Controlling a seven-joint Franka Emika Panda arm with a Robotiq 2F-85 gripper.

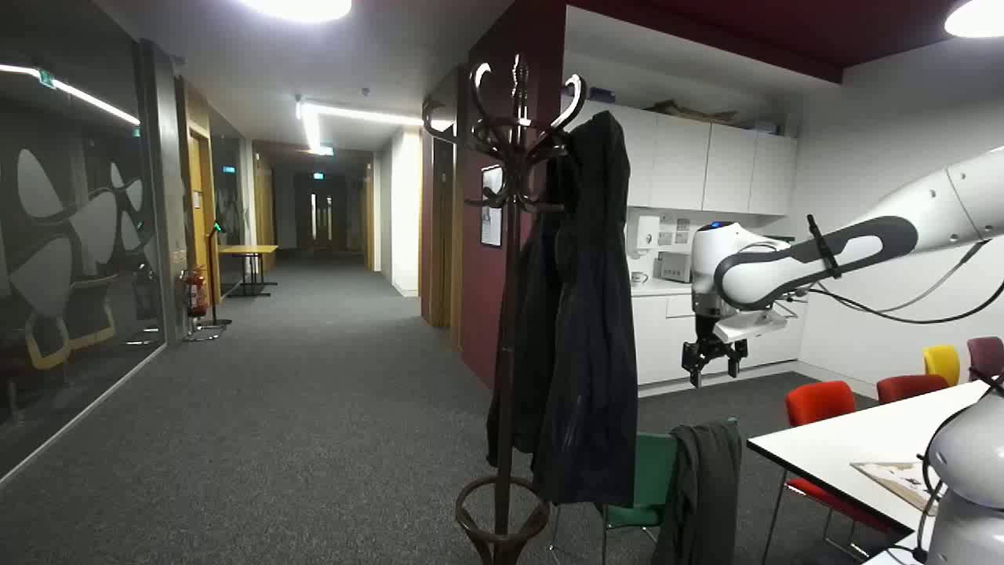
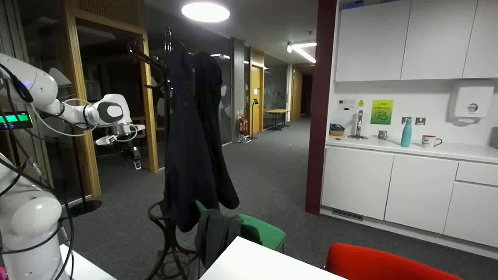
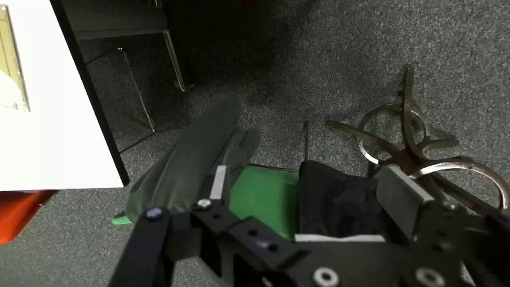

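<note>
Coats (image 1: 588, 337), long and dark, hang from the hooks of a brown coat stand (image 1: 508, 377), reaching down to about its lower ring. The gripper (image 1: 716, 373) points downward from the end of the white arm (image 1: 933, 208), its jaws spread wide. The coats are the nearest things to it, yet a gap shows between them and the gripper in both exterior views. In the wrist view the fingers (image 3: 218, 182) stand well apart, and between them, lower down, appear black cloth (image 3: 334, 195) and the seat of a green chair (image 3: 261, 191); whether that cloth is one of the coats is hard to tell. The stand's curved feet show to the right there.

Beside the stand, the chair carries a dark grey garment (image 1: 710, 479) draped over its back. A white worktop (image 1: 816, 435) has one corner near that garment, and a flat printed sheet (image 1: 898, 480) lies on top, partly hidden by the arm. A red chair (image 1: 820, 402) stands alongside. In an exterior view, the kitchen worktop (image 2: 373, 144) bears a tap (image 2: 360, 123), a small patterned cup (image 2: 383, 135), a turquoise bottle (image 2: 406, 134) and a white mug (image 2: 428, 141) with a red rim. Farther off in the same view, a fire extinguisher (image 2: 243, 126) stands near a wooden door (image 2: 256, 79).
</note>
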